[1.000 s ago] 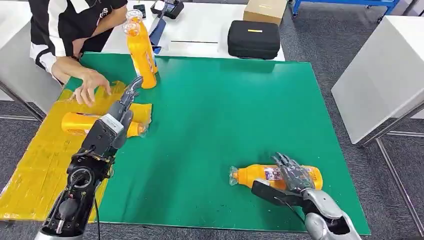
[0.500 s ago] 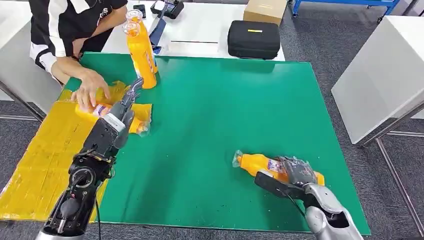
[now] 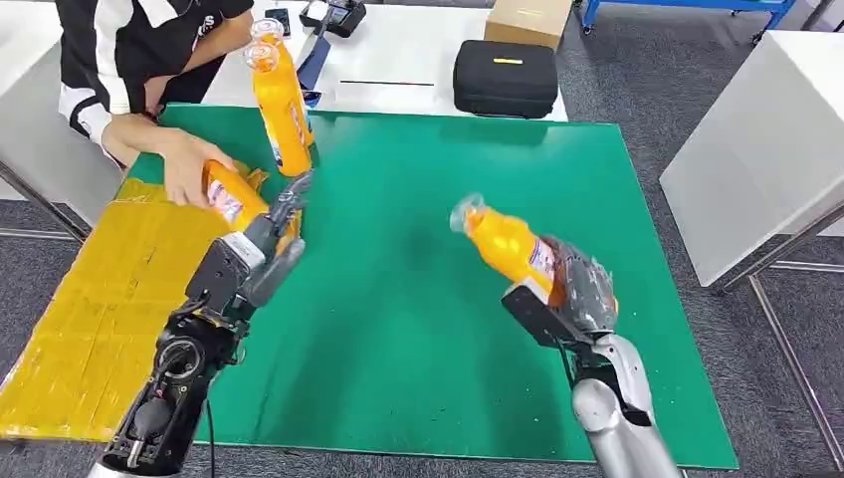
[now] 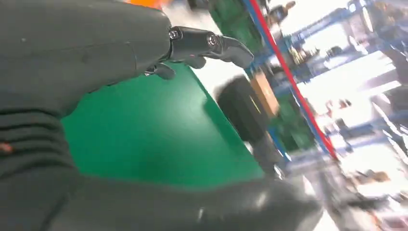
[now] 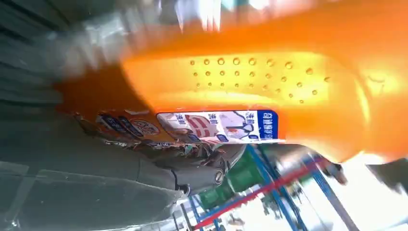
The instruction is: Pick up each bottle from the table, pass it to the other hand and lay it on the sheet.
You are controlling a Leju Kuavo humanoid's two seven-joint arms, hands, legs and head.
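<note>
Right hand (image 3: 575,289) grips an orange plastic bottle (image 3: 510,247) by its base, lifted above the green tabletop (image 3: 418,249), cap tilted toward 10 o'clock. Left hand (image 3: 271,234) at 9 o'clock, fingers spread, holding nothing. Pick-up looks done; hand-over next, calling for both hands to meet mid-table. Yellow sheet (image 3: 100,299) at 8 o'clock; a person's hand (image 3: 184,164) holds another orange bottle (image 3: 234,196) over it. Two upright orange bottles (image 3: 279,100) at 11 o'clock.
</note>
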